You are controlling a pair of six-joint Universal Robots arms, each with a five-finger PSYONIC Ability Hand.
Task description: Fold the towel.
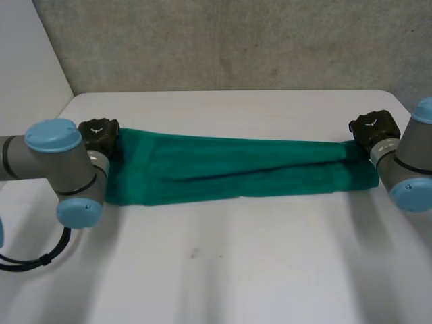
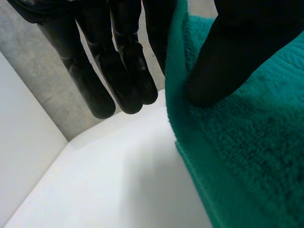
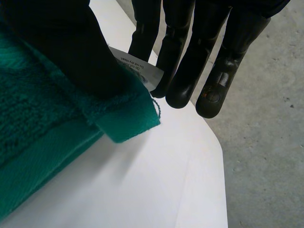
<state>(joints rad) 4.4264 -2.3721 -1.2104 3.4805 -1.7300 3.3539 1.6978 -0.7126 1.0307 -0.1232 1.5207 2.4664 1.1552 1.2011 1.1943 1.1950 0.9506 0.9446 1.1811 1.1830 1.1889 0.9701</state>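
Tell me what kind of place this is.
Probably a robot lab or test cell: plain white table, rough grey concrete wall, left hand and right hand each pinching an end of a green towel.

towel (image 1: 236,169) is fuzzy terry cloth; table (image 1: 236,270) smooth and matt; wall (image 1: 236,40) rough concrete.

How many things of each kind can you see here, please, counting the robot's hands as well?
towel: 1
hands: 2, the left hand and the right hand
table: 1
Total: 4
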